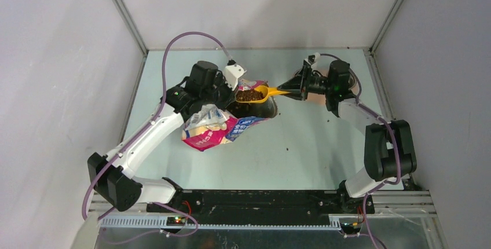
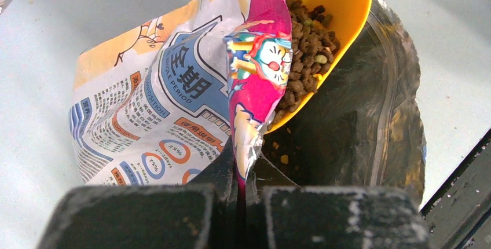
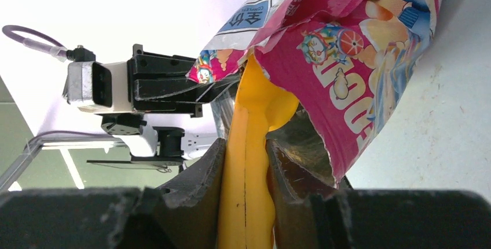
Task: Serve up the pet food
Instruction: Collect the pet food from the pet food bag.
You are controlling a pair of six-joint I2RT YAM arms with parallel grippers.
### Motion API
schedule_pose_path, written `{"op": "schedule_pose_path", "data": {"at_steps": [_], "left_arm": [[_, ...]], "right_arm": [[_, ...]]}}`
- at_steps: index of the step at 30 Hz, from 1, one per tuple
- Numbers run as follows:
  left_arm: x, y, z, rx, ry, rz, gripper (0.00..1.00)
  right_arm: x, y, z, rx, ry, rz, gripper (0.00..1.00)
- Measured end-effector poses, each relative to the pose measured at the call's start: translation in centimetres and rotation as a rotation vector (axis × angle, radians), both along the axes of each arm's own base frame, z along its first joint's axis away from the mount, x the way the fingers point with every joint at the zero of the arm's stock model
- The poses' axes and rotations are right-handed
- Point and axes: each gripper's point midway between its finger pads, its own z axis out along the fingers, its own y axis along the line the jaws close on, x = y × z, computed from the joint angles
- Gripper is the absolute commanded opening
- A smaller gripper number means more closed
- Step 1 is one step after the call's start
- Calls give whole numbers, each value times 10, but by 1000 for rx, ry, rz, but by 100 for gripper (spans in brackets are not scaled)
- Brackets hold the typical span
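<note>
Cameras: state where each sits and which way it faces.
Top external: above, behind the bases, looking down on the table; left arm and right arm show.
Left wrist: on the left arm, facing the bag edge pinched in the left claw; its fingers show.
Right wrist: on the right arm, facing the scoop handle in the right claw; its fingers show.
Shared: both wrist views show bag and scoop; the left's shows the pet food.
</note>
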Motion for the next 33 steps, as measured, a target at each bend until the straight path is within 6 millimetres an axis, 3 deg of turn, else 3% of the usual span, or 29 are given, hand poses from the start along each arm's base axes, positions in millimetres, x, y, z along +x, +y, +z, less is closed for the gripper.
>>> {"op": "schedule_pose_path", "data": {"at_steps": [9,17,26,33], "left_arm": [[0,0,0,-1,0,-1,0],[0,0,0,0,-2,1,0],[0,0,0,1,0,0,0],[0,-1,0,1,-1,-3,0]], "right_arm": [[-7,-5,1,37,22,-2,0],[-7,12,-2,95,16,41,0],[-2,18,-14,123,23,58,0],[-5,23,-11,141,9,74,0]]}}
